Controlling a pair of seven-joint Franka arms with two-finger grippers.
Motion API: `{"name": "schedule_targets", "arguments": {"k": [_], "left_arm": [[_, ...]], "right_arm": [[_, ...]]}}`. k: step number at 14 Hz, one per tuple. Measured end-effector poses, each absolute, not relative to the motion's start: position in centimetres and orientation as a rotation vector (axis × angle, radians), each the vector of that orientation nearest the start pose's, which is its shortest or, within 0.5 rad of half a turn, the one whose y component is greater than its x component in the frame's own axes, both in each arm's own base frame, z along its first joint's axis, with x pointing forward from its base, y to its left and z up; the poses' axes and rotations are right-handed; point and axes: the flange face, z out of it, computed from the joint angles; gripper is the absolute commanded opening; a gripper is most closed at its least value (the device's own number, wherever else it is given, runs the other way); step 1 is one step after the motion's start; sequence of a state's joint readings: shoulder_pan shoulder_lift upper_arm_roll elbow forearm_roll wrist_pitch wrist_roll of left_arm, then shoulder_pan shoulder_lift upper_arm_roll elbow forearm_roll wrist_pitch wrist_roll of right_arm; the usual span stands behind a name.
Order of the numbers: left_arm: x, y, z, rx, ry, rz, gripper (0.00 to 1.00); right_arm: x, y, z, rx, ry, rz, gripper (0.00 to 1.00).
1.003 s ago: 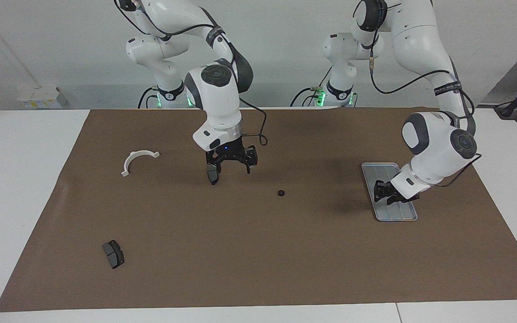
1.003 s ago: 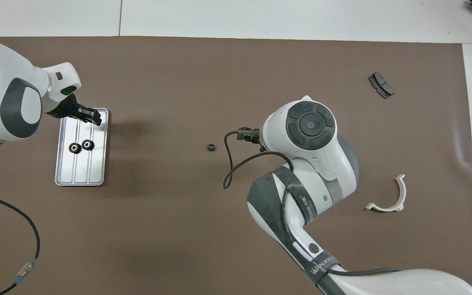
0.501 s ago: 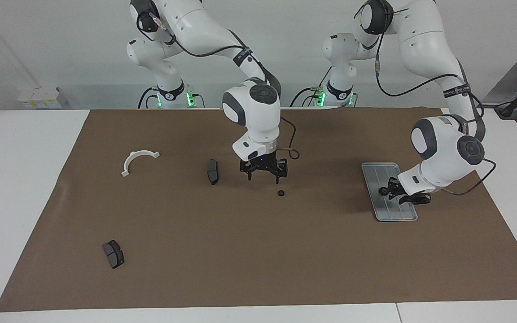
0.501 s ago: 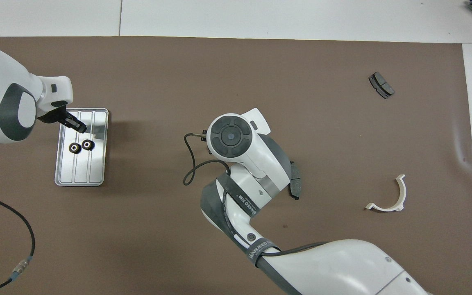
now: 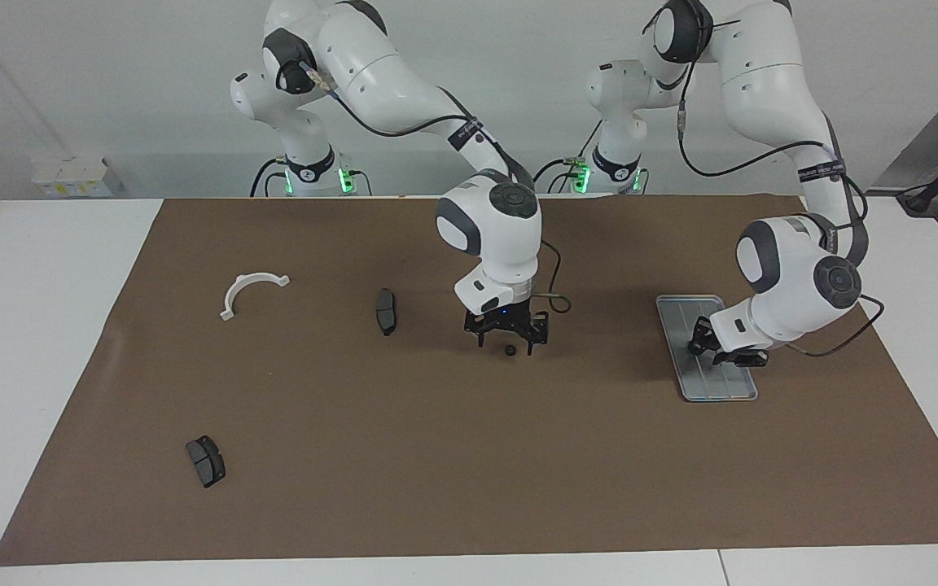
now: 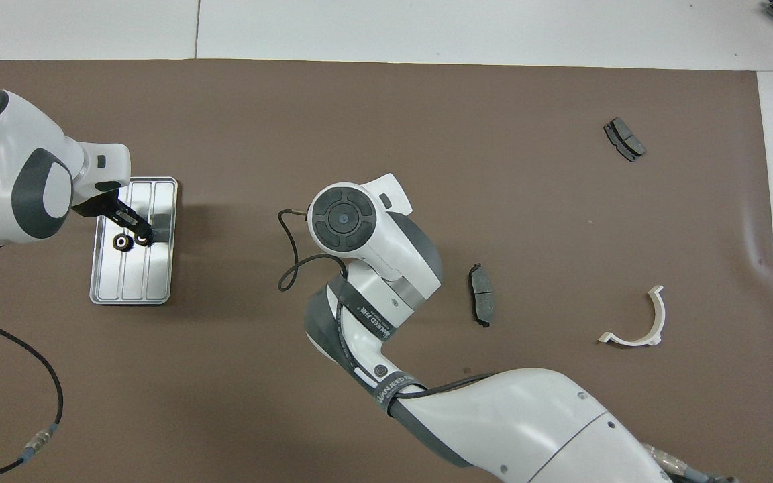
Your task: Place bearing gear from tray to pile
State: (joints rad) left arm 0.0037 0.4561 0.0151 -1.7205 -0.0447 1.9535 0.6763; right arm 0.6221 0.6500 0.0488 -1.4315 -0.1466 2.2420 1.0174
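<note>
The silver grooved tray [image 5: 717,387] [image 6: 133,282] lies at the left arm's end of the mat. Two black bearing gears [image 6: 120,243] sit side by side in it. My left gripper [image 5: 717,348] [image 6: 138,231] is low over the tray, with its tip covering part of one gear. A lone bearing gear [image 5: 510,350] lies on the mat mid-table, and no larger pile shows. My right gripper [image 5: 508,342] hangs open just above that gear, a fingertip on either side. In the overhead view the right arm hides it.
One dark brake pad [image 5: 386,311] [image 6: 480,303] lies beside the right gripper, toward the right arm's end. Another brake pad [image 5: 205,461] [image 6: 625,139] is farther from the robots. A white curved bracket [image 5: 251,291] [image 6: 635,322] lies near the right arm's end.
The right gripper left a brake pad on the mat, then moved toward the left arm's end and down over the lone gear. The left gripper shifted across the tray onto the gears.
</note>
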Motion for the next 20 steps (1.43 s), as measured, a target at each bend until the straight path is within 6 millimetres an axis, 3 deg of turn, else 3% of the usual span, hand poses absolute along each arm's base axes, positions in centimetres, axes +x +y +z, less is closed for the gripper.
{"name": "schedule_targets", "arguments": {"k": [4,7,11,20], "left_arm": [[63.0,0.7,30.4,-3.079,1.019,0.416,0.56],[62.8,0.6,30.3,-3.080,1.024,0.442,0.56],[62.4,0.1,29.8,-3.079,1.036,0.468,0.55],[62.4,0.1,29.8,-3.079,1.035,0.465,0.31]], "right_arm": [[58.0,45.3,32.2,-3.049,0.406,-0.264,0.82],[56.7,46.6,31.4,-3.063,0.367,-0.251,0.77],[56.2,46.7,30.3,-3.081,0.342,-0.240,0.69],[56.0,46.6,29.1,-3.054,0.315,-0.274,0.47]]}}
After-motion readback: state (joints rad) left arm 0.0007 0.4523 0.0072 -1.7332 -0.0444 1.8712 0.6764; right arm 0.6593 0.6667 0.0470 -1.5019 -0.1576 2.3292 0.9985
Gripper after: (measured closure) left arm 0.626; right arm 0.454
